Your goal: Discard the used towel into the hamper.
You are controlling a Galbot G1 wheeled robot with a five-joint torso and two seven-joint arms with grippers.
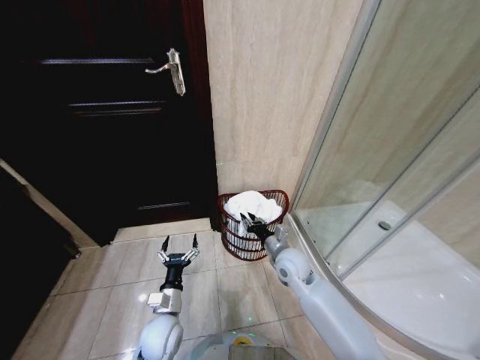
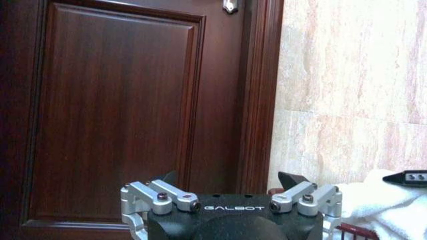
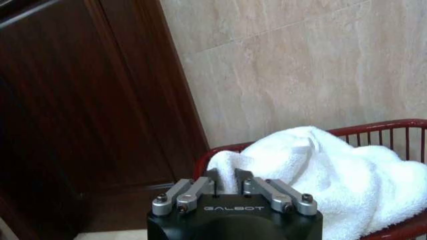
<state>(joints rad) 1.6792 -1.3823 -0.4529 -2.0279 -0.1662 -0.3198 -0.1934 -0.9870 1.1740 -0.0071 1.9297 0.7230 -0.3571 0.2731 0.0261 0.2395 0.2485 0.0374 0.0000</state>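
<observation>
From the head camera I see the hamper (image 1: 253,225), a dark red wire basket, standing on the tiled floor (image 1: 120,285) in the corner where the beige wall (image 1: 262,82) meets the curved glass shower enclosure (image 1: 390,150). The white towel (image 1: 251,204) is heaped inside it, bulging above the rim. My right gripper (image 1: 251,222) is stretched forward over the near rim of the hamper, right at the towel's front edge; on the right wrist camera its fingers (image 3: 200,187) sit drawn together with just a narrow gap, tips just beside the cloth, and I cannot tell whether they pinch any of it. The towel (image 3: 333,175) there drapes across the red rim (image 3: 373,127). My left gripper (image 1: 178,244) hangs over the floor to the left of the hamper, well apart from it, fingers spread wide and holding nothing, pointing toward the dark wooden door (image 1: 105,112) with its metal handle (image 1: 171,70).
</observation>
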